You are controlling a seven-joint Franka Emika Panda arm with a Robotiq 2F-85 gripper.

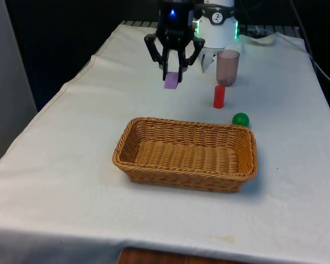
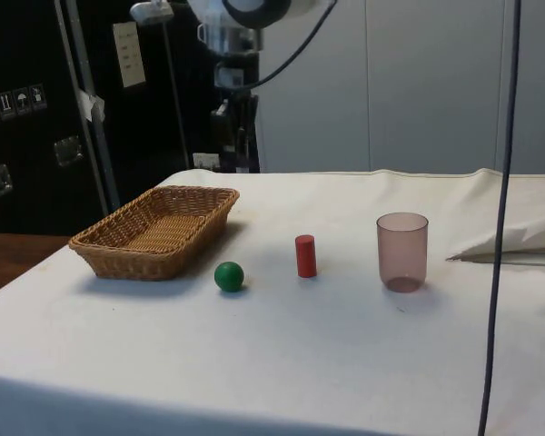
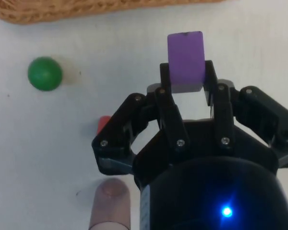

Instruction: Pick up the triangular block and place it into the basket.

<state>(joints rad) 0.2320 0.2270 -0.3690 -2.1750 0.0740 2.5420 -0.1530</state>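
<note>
The gripper (image 1: 172, 72) is clamped on the purple block (image 1: 171, 80), held in the air beyond the basket (image 1: 133, 132). The basket holds nothing. The cup (image 1: 227, 67) stands upright, also holding nothing.

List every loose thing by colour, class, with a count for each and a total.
Purple: 1, block in the gripper
Red: 1, cylinder
Green: 1, ball
Pink, see-through: 1, cup
Tan: 1, basket
Total: 5
</note>
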